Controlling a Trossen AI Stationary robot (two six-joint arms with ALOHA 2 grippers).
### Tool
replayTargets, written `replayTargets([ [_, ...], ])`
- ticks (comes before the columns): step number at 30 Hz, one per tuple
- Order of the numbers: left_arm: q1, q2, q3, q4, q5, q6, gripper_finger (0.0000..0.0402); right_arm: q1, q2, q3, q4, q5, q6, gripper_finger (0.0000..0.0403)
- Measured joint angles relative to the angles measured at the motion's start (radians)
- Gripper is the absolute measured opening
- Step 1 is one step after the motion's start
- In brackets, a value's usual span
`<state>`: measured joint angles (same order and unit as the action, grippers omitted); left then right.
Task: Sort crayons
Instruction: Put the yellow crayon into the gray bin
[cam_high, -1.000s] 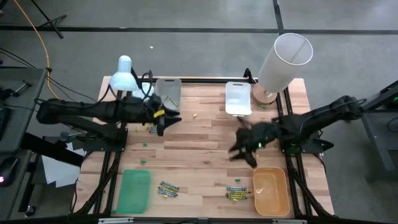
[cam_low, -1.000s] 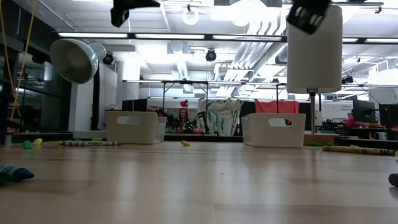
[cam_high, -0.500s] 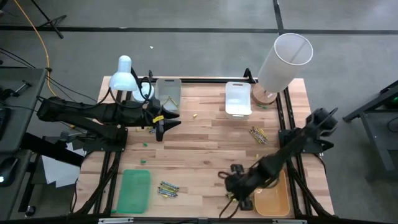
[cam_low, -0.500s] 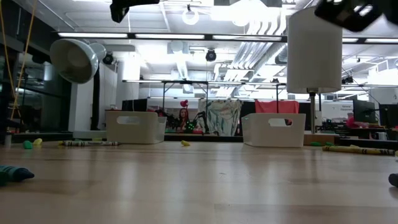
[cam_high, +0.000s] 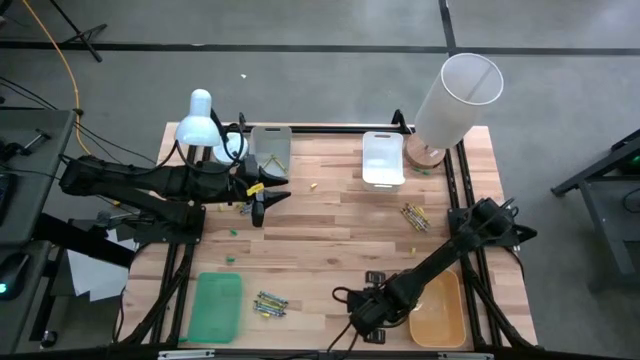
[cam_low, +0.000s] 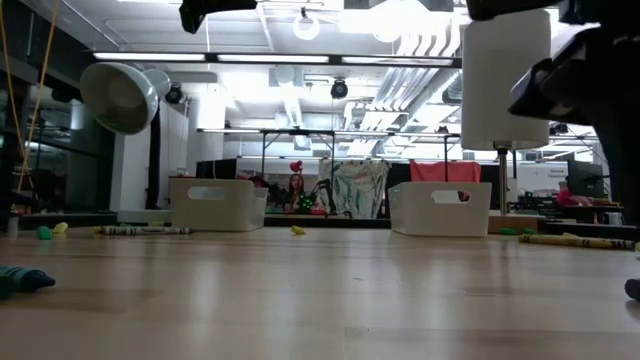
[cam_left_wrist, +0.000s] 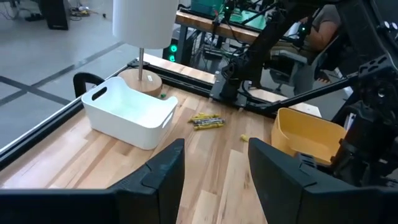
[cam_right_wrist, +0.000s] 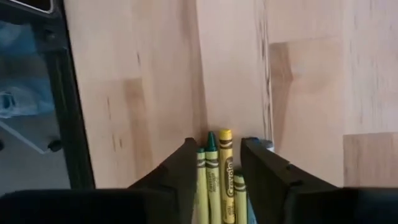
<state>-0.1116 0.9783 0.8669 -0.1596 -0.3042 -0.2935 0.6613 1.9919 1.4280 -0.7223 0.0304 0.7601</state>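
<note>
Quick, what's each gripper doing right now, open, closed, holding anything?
Left gripper: open, empty, above the table's back left.
Right gripper: fingers around a bunch of crayons; grip cannot be told.

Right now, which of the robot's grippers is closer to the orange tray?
The right. Its gripper is down at the near edge beside the orange tray, around some crayons. The left gripper hangs far across the table.

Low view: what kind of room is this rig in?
Probably an open lab or workshop: exposed ceiling with strip lights, work tables beyond the wooden table, and a person seated by equipment in the left wrist view.
</note>
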Motion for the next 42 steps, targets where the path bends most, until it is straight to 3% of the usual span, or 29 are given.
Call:
replayTargets([
  [9, 0.0, 0.0, 0.0, 0.0, -0.024, -0.008, 0.0164, 0.0, 0.015, -0.001, -0.006, 0.06, -0.063, 0.0056],
  [42, 0.003, 0.0, 0.0, 0.0, -0.102, -0.004, 0.0163, 0.021, 0.089, 0.0, 0.004, 0.054, -0.132, 0.0055],
])
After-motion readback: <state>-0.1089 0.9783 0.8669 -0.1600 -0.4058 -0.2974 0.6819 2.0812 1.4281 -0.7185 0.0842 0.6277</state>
